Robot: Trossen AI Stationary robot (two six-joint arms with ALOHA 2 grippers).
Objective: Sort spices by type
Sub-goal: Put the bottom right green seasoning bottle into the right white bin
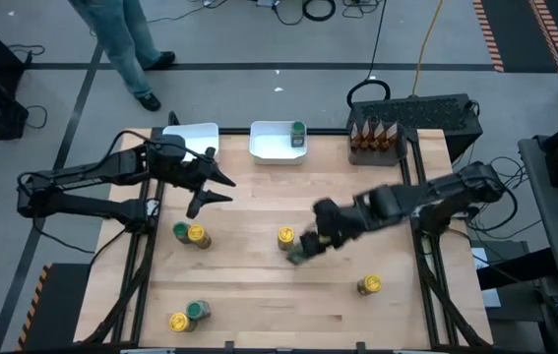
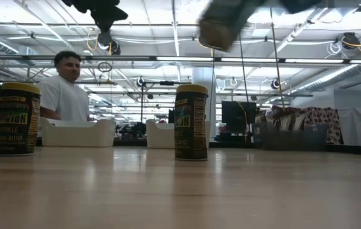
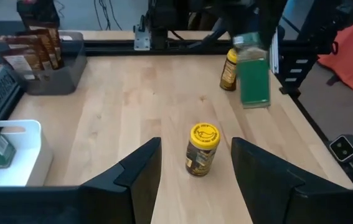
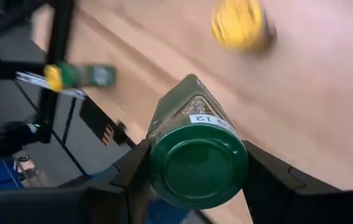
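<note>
Right gripper [image 1: 303, 248] reaches mid-desk, jaws clenched on green-lidded jar [image 4: 198, 163], lifted and tilted. Left gripper [image 1: 221, 189] hovers, jaws released. Jar label mostly blurred.

Grey floor [image 1: 259, 39] stretches past the wooden table [image 1: 259, 285], orange-and-black hazard striping [image 1: 490, 34] running along its edge, black cables [image 1: 318, 10] coiled up there too. A person in jeans [image 1: 126, 44] stands near the table's far side. Across the room, long ceiling lights [image 2: 167, 28] glow over a busy workshop, the same person in a white shirt [image 2: 65, 95] behind the table
</note>
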